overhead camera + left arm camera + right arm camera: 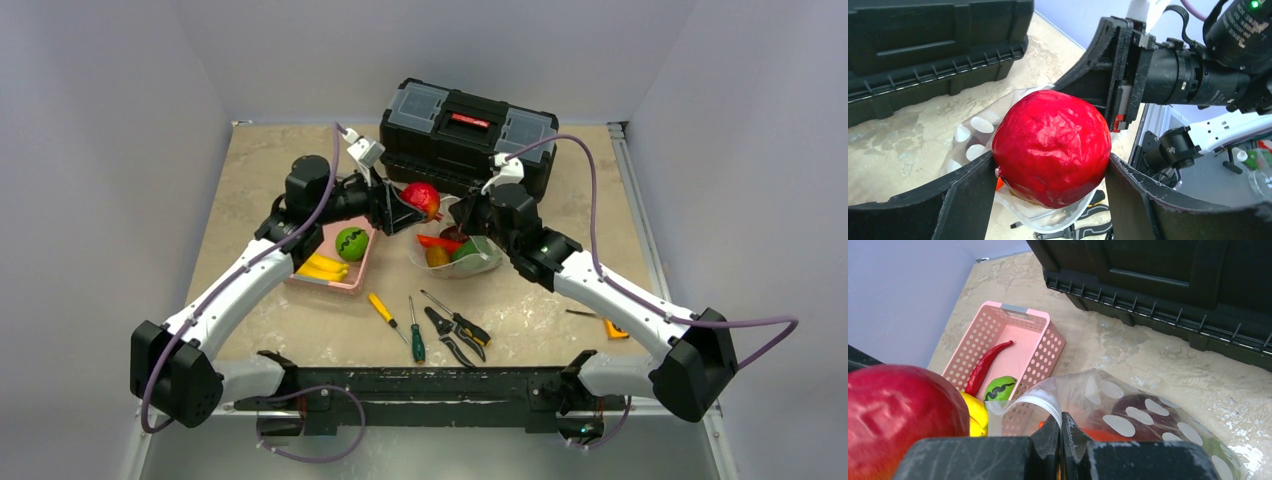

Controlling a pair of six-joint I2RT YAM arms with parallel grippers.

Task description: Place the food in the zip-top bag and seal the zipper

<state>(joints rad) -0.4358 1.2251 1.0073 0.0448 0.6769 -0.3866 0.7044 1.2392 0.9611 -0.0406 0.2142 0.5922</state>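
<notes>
My left gripper [408, 205] is shut on a shiny red toy fruit [1052, 146] and holds it over the open mouth of the transparent dotted zip-top bag [455, 248]. The fruit also shows in the top view [421, 197] and the right wrist view [895, 420]. My right gripper [1061, 427] is shut on the bag's rim at the whitish zipper strip [1040, 402] and holds the mouth up. Red, purple, green and brown pieces lie inside the bag [1148, 415]. A green melon [350, 243], yellow bananas [325, 268] and a red chilli [985, 365] lie in the pink basket [368, 258].
A black toolbox [468, 135] stands just behind the bag. A yellow-handled screwdriver [385, 312], a green-handled screwdriver [416, 335] and black pliers [455, 335] lie in front of the bag. A small orange-yellow item [615, 328] lies at the right.
</notes>
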